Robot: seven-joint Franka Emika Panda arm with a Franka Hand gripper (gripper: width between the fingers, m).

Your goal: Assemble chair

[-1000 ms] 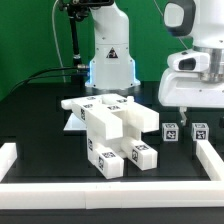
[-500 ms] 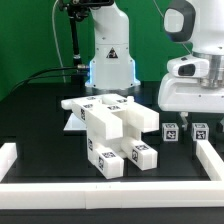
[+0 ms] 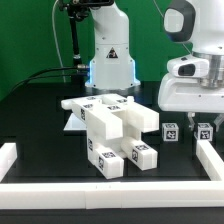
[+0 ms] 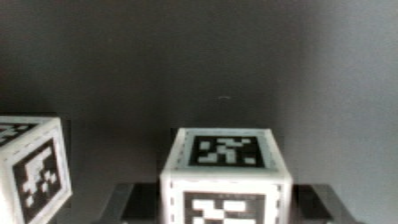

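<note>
The partly joined chair (image 3: 113,128) is seen in the middle of the black table (image 3: 40,110) as one chunky white block of slabs and bars. It is laid on its side, presumably so that open faces are left reachable for further parts. A corner of the marker board (image 3: 68,122) shows just beside it towards the exterior view's left.

Two loose tagged cubes are set well apart from the chair towards the exterior view's right: the nearer cube (image 3: 171,131) and the farther cube (image 3: 203,131). They are stood side by side with their tags showing, most likely so that each can be located and taken singly.

The gripper (image 3: 190,117) is held low over this pair. In the wrist view one cube (image 4: 226,175) is centred under the camera and the other (image 4: 25,165) is cut off at the edge. It is judged, not seen for certain, that the centred one is the farther cube. The fingers (image 4: 128,203) appear dimly on either side of it, closed on the cube, so it is most likely held. This closing is read as a grasp
</note>
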